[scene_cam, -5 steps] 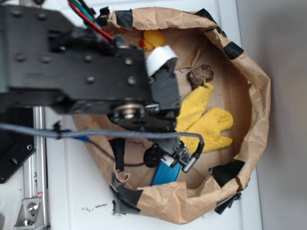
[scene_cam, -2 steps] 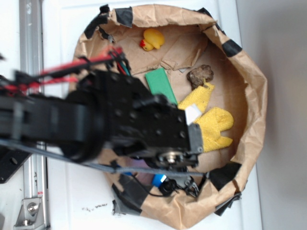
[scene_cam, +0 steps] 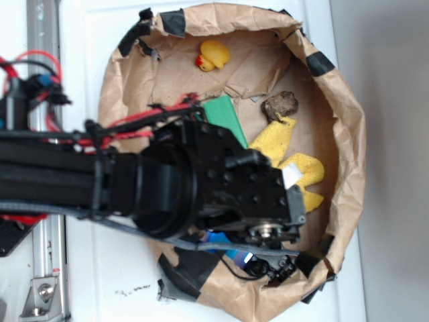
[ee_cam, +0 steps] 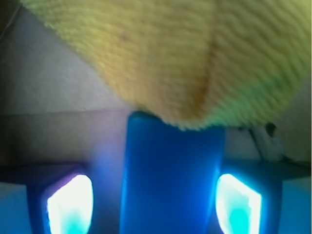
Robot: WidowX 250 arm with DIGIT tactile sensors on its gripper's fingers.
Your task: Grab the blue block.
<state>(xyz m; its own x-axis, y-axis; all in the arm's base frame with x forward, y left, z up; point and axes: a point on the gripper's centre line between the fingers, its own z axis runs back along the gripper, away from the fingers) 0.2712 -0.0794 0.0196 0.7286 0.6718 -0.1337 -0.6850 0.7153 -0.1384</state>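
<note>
The blue block point(ee_cam: 173, 175) lies lengthwise between my two lit fingers point(ee_cam: 70, 202) in the wrist view. Its far end touches or slips under the yellow cloth point(ee_cam: 185, 58). My gripper point(ee_cam: 154, 204) is open astride the block, with a clear gap on the left and a very thin one on the right. In the exterior view my arm hides most of the block; only blue slivers point(scene_cam: 218, 239) show beside the gripper point(scene_cam: 268, 267), near the bag's lower rim.
Everything sits inside a rolled-down brown paper bag point(scene_cam: 348, 134) on a white table. Inside are a green flat block point(scene_cam: 224, 115), a yellow rubber duck point(scene_cam: 213, 54), a brown lump point(scene_cam: 280, 104) and the yellow cloth point(scene_cam: 305, 174).
My arm has swung down the image and to the right, uncovering the green block and hiding most of the blue block. The gripper now sits nearer the bag's lower rim.
</note>
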